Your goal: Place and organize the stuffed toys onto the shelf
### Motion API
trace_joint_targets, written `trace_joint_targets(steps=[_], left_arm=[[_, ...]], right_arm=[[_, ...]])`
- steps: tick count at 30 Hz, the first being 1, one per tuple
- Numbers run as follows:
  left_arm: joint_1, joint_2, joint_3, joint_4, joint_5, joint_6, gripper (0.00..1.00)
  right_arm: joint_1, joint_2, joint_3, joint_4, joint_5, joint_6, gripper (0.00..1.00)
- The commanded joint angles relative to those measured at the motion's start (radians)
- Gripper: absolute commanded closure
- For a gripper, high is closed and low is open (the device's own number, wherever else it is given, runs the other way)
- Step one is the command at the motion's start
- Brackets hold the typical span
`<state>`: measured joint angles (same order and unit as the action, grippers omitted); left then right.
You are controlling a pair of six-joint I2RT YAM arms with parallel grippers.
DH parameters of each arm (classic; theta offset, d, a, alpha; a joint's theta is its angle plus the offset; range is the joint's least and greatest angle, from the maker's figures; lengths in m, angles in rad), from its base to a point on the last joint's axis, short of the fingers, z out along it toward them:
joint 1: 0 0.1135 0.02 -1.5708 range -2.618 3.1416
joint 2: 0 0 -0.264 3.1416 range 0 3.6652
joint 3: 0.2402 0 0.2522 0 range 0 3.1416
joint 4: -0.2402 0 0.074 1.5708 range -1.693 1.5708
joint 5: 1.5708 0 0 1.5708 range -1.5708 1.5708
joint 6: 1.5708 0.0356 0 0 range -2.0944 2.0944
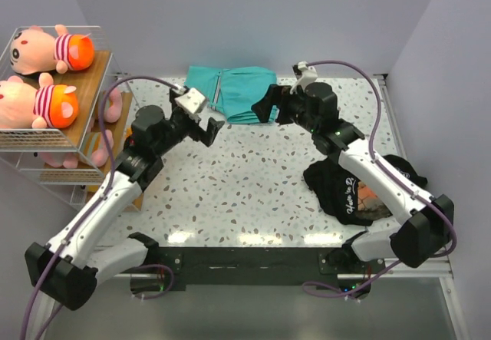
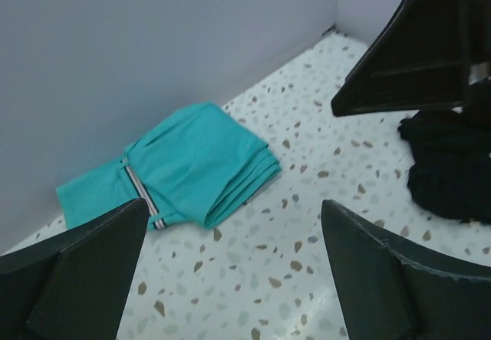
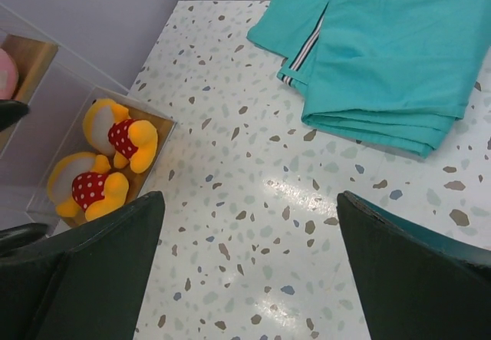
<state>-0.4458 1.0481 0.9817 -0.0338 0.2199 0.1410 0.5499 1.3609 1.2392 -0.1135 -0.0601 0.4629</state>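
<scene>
The shelf (image 1: 87,88) stands at the far left of the table. Two pink stuffed toys in striped shirts lie on its top board, side by side. More pink plush (image 1: 105,122) shows on a lower board. Two orange toys in red dotted dresses (image 3: 123,136) (image 3: 84,186) lie on the bottom board (image 3: 164,130). My left gripper (image 1: 212,130) (image 2: 234,257) hangs open and empty over bare table, right of the shelf. My right gripper (image 1: 265,107) (image 3: 249,257) is open and empty near the teal cloth.
A folded teal cloth (image 1: 236,92) (image 2: 196,163) (image 3: 383,56) lies at the back middle. A crumpled black garment with white lettering (image 1: 359,191) (image 2: 449,163) sits at the right under the right arm, with a peach patch (image 1: 370,196) showing in it. Walls close the back and right.
</scene>
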Motion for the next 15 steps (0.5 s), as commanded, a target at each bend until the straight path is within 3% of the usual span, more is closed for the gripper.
trace_joint_targets(steps=[1,5,9,15], left_arm=[[-0.001,-0.143,-0.119,0.358,0.125,-0.207,0.0],[0.001,-0.23,-0.221,0.449,-0.039,-0.407,0.0],[0.001,-0.244,-0.219,0.417,0.077,-0.414,0.0],[0.001,-0.246,-0.233,0.388,0.07,-0.428,0.0]], right_arm=[[0.004,-0.072,0.019,-0.035,0.014,-0.018,0.01],[0.005,-0.103,0.037,-0.122,0.02,-0.029,0.01],[0.002,-0.152,-0.016,-0.106,0.0,-0.03,0.01],[0.004,-0.197,-0.066,-0.071,-0.023,-0.02,0.01]])
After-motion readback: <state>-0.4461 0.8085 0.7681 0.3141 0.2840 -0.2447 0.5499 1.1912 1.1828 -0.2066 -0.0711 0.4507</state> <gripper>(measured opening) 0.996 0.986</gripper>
